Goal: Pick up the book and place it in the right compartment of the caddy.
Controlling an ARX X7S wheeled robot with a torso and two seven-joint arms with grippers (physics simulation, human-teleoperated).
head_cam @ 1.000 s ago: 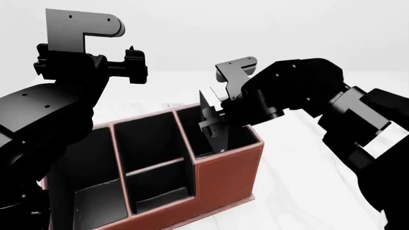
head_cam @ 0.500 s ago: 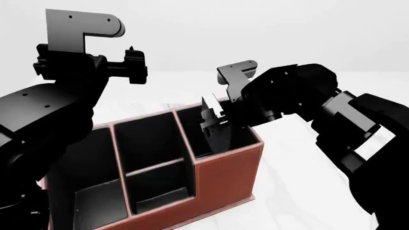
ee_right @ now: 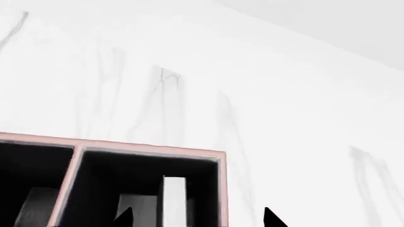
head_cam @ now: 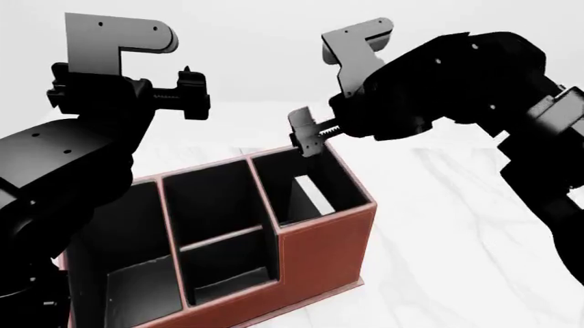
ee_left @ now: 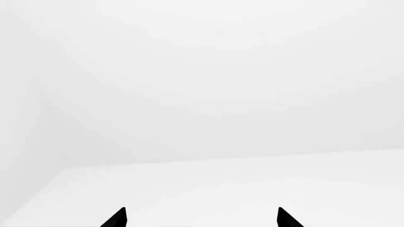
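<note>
Right hand (head_cam: 308, 140) sits above the caddy's (head_cam: 319, 239) back rim, over the right compartment (head_cam: 310, 191), spread and empty from what I see; both tips show apart in the right wrist view (ee_right: 196, 218). Book (head_cam: 313, 194) stands inside the right compartment, white page edge up, clear of the compartment's right wall; the wrist view shows it too (ee_right: 173, 201), upright between the black walls. Left hand (head_cam: 187, 92) is raised high on my left, well clear of the caddy; its tips (ee_left: 117, 218) show wide apart, nothing between. Caddy rests on the white marbled counter (head_cam: 456, 232).
</note>
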